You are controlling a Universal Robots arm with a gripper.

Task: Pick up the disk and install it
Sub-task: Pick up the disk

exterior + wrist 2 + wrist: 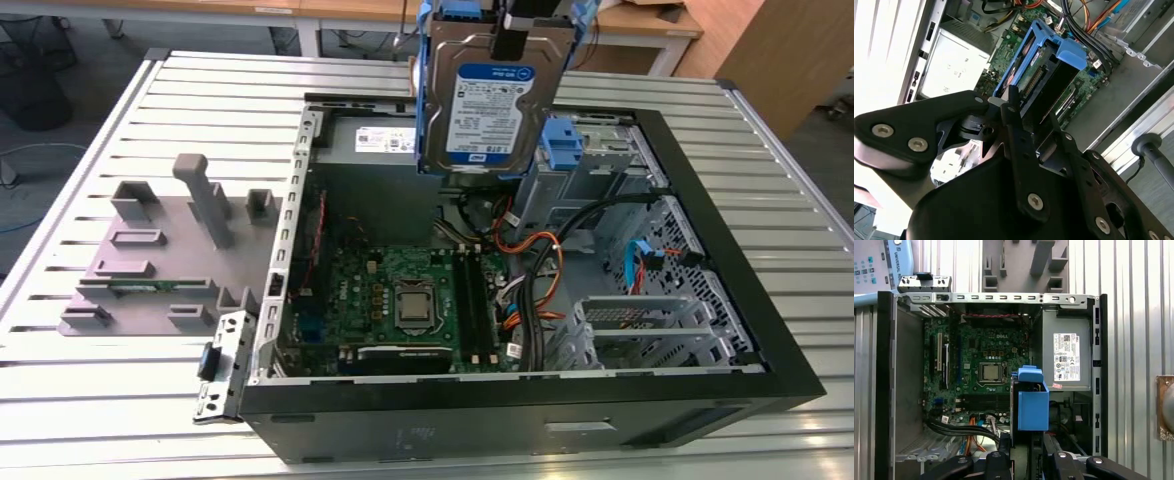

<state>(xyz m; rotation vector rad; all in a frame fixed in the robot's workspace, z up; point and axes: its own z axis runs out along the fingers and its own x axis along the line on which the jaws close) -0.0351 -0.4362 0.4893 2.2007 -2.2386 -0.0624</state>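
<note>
The disk [487, 110], silver-grey with a white-and-blue label and blue carrier rails, hangs upright in the air above the back of the open computer case [400, 425] in the exterior view. My gripper [514, 30] is shut on its upper end. In the second wrist view the black fingers [1013, 107] clamp the disk [1046, 75], whose blue carrier points down toward the motherboard. In the first wrist view the disk's blue carrier [1033, 402] sits edge-on between my gripper [1026, 442] fingers, over the gap between the motherboard and the power-supply box.
Inside the case lie the motherboard [400, 300], a grey power-supply box [1066, 355] with a white sticker, cable bundles [534, 270], a metal drive cage [654, 320] and a bare blue clip [567, 145]. A grey fixture [160, 260] stands on the slatted table [120, 400] at the exterior view's left.
</note>
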